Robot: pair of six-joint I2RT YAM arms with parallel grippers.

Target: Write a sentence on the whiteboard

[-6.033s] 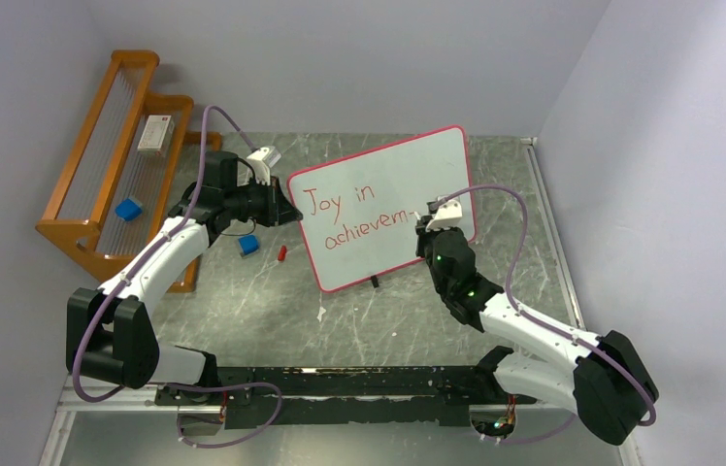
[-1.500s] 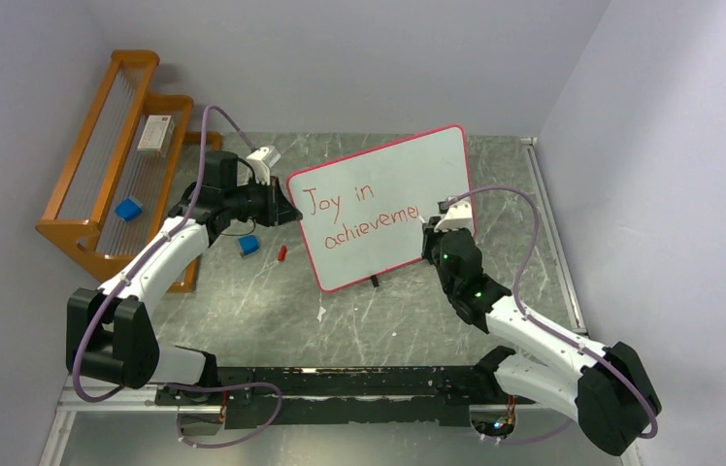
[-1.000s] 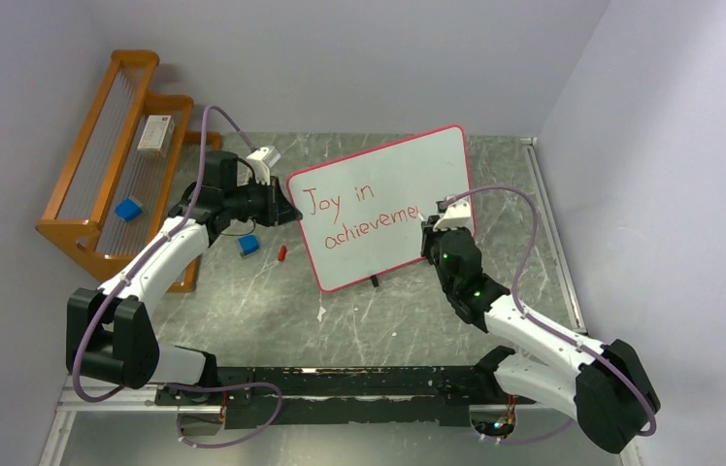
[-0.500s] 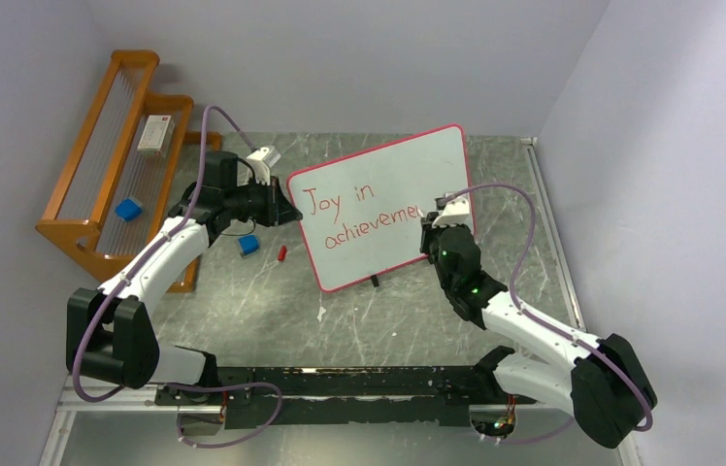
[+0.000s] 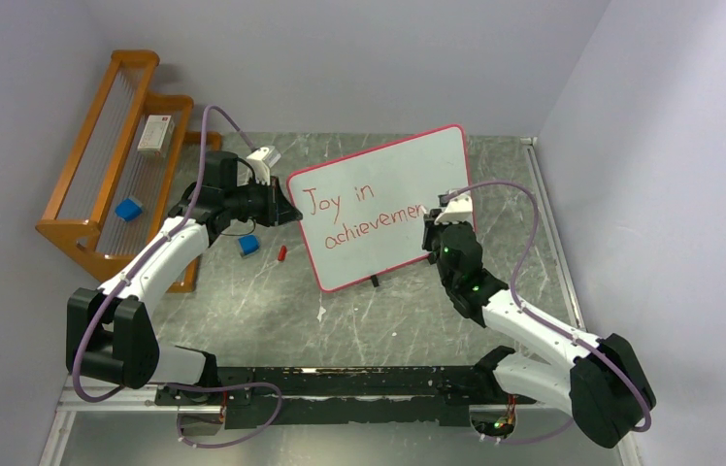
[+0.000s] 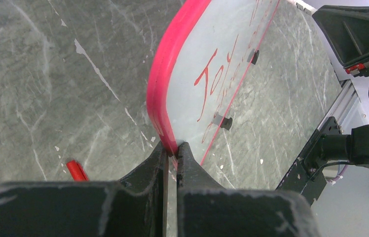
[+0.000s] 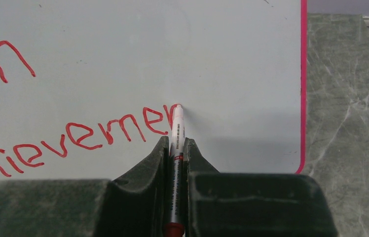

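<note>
The whiteboard (image 5: 388, 175) with its red-pink border stands tilted on the marble table and carries red writing, "Joy in" above "achievemen". My left gripper (image 5: 288, 215) (image 6: 172, 149) is shut on the board's left edge (image 6: 159, 98). My right gripper (image 5: 434, 225) (image 7: 175, 143) is shut on a white marker (image 7: 176, 143) with red ink. The marker's tip (image 7: 177, 106) touches the whiteboard (image 7: 232, 64) just after the last red letter. A red marker cap (image 5: 282, 252) (image 6: 76, 170) lies on the table left of the board.
An orange wooden rack (image 5: 116, 155) stands at the back left with a white box (image 5: 154, 134) and a blue block (image 5: 128, 209) on it. Another blue block (image 5: 248, 245) lies by the left arm. Grey walls close in at left, back and right.
Over the last seconds the right gripper has carried the marker rightward along the lower line, and letters were added to "achievem". The left gripper has stayed put on the board's edge.
</note>
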